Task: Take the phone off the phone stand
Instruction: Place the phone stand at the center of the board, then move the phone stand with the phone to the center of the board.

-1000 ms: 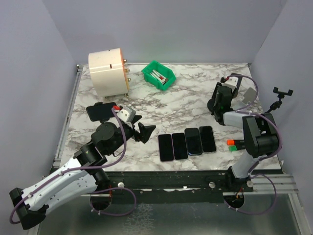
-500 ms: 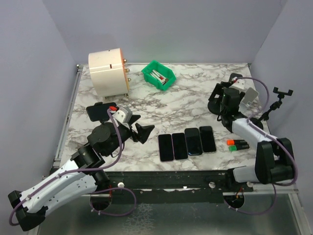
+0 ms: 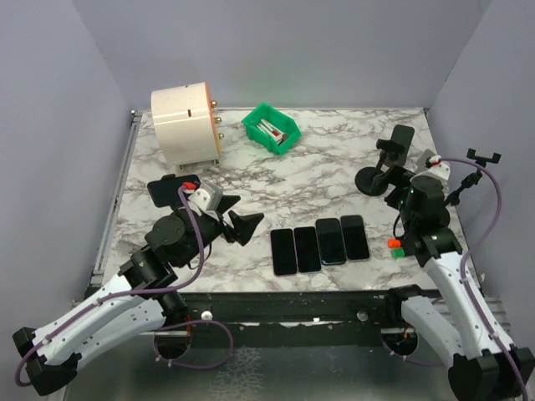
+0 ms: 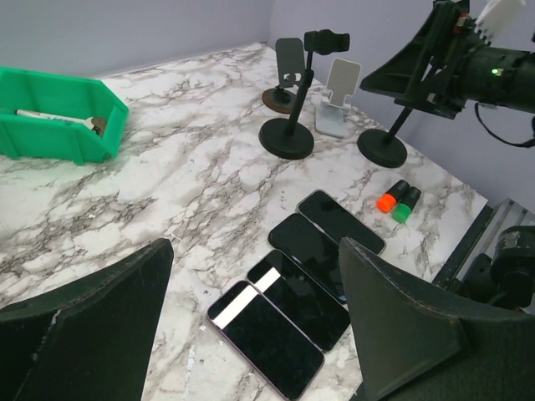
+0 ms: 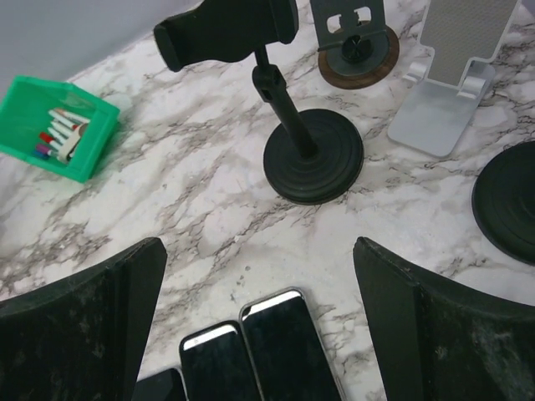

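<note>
Just right of the left gripper [image 3: 247, 213], four phones [image 3: 330, 241] lie flat in a row on the marble table [image 3: 318, 167].
Top view: its jaws stand spread on nothing; another dark phone [image 3: 171, 190] sits behind its wrist, support unclear, and the clamp-top phone stand [image 3: 370, 180] rises well beyond the row, far right. Left wrist view: both fingers [image 4: 84, 334] frame the row just ahead, orange- and green-capped markers [image 4: 397, 203] past it. Right wrist view: the right gripper [image 5: 257, 251] gapes wide and empty, the stand's round base straight ahead, phone tops just beneath it, a green bin [image 5: 42, 157] off to its left.
</note>
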Controlling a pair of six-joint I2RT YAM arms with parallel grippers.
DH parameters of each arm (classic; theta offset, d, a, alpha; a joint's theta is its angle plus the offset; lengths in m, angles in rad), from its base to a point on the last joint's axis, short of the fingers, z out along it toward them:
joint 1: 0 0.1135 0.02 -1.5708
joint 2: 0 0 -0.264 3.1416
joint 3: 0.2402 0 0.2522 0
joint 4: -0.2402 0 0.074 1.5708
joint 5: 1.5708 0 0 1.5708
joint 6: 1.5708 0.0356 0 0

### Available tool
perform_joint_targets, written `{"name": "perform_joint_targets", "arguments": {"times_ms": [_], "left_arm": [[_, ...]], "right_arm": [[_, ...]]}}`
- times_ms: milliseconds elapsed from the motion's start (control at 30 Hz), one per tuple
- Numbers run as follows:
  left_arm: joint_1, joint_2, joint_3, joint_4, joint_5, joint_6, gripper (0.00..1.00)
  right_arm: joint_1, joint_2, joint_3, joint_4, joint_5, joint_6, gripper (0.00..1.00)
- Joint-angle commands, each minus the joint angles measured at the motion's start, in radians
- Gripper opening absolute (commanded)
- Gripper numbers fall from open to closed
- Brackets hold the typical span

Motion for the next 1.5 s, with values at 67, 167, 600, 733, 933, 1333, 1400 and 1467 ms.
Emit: {"name": "perform_joint_targets", "arguments": {"times_ms": [67,167,600,733,933,1333,1400,1467], "left_arm": [[0.001,-0.004,0.051,0.018,0.026,-0.042,0.82],[0.001,0.011,0.163,-0.074,0.009,-0.034,0.82],[0.001,0.179,0.509,-0.493,-0.55,-0.047,0.94],[0.001,0.192,0.539,-0.575,-0.732,-0.097,0.99],[0.002,0.118,0.516,-0.674,-0.844,-0.216,0.99],[-0.389,-0.06,0.538,-1.258,-1.182,-0.922,0.91],[-0.442,-0.082,0.532,-1.296,-1.217,-0.97,0.88],[-0.45,-0.062,0.516,-1.231,-1.234,-0.888,0.87]], "right_arm": [[-0.003,-0.14,0.161,-0.36,-0.121,0.0,1.0],[-0.003,-0.165,0.264,-0.464,-0.153,-0.035,1.0],[0.009,-0.048,0.37,-0.205,-0.843,-0.03,0.96],[0.177,0.111,0.395,-0.042,-0.837,0.003,0.95],[0.516,0.468,0.492,0.198,-0.733,0.046,0.98],[0.52,1.029,0.647,0.867,-1.029,0.494,0.99],[0.527,1.105,0.695,0.908,-1.048,0.538,0.99],[0.535,1.16,0.737,0.912,-1.056,0.552,0.99]]}}
